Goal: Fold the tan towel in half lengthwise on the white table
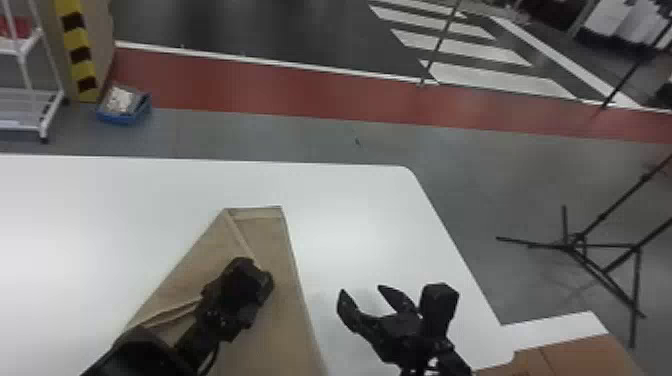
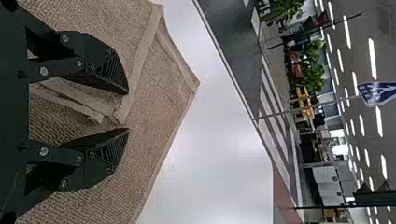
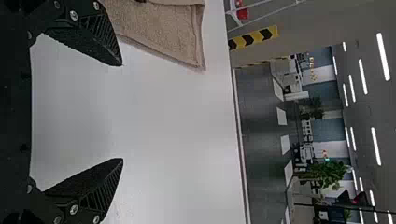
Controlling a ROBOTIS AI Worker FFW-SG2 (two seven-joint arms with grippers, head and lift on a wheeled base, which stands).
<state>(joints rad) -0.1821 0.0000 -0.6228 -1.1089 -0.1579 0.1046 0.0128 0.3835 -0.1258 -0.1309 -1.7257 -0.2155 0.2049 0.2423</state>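
White worktop (image 1: pixel 360 225) bears tan towel (image 1: pixel 270 237); my half-open left pincer (image 2: pixel 128 111) and wide-open right pincer (image 3: pixel 122 112), both empty, seem poised for straightening.

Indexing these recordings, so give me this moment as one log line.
left gripper: open, over tan towel | right gripper: open, over white table beside towel | towel: partly folded, creased, ungripped

So the left arm (image 1: pixel 222 305) and right arm (image 1: pixel 432 342) are black all over, pretty chunky, with a thin dark cable (image 1: pixel 214 359) on the left one. Right end effector (image 1: pixel 361 289) has tapered black fingers (image 3: pixel 106 39), ribbed, plus silvery screws (image 3: pixel 74 209).
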